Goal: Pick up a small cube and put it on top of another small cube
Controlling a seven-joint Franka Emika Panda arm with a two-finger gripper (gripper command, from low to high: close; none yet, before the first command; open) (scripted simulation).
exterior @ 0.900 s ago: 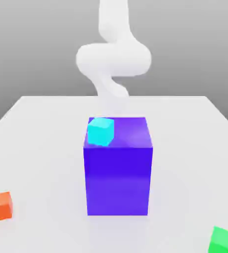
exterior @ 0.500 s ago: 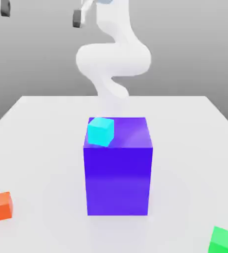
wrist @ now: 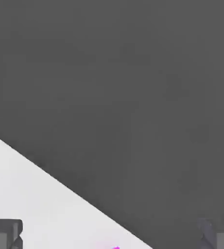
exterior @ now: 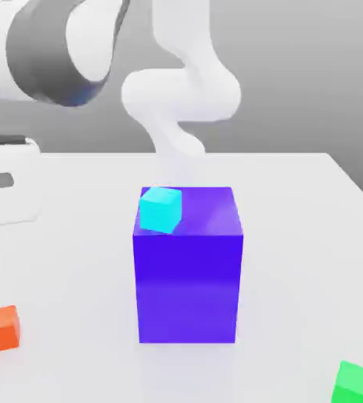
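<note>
Cyan cube [exterior: 160, 210] atop the large blue block [exterior: 187, 275], at its left side, orange cube [exterior: 1, 329] near left on the desk [exterior: 294, 252], green cube [exterior: 354, 384] near right, pincer [wrist: 112, 234] at the far left, fully open, holding nothing

Cubes — cyan [exterior: 160, 210], orange [exterior: 1, 329], green [exterior: 354, 384]
</note>
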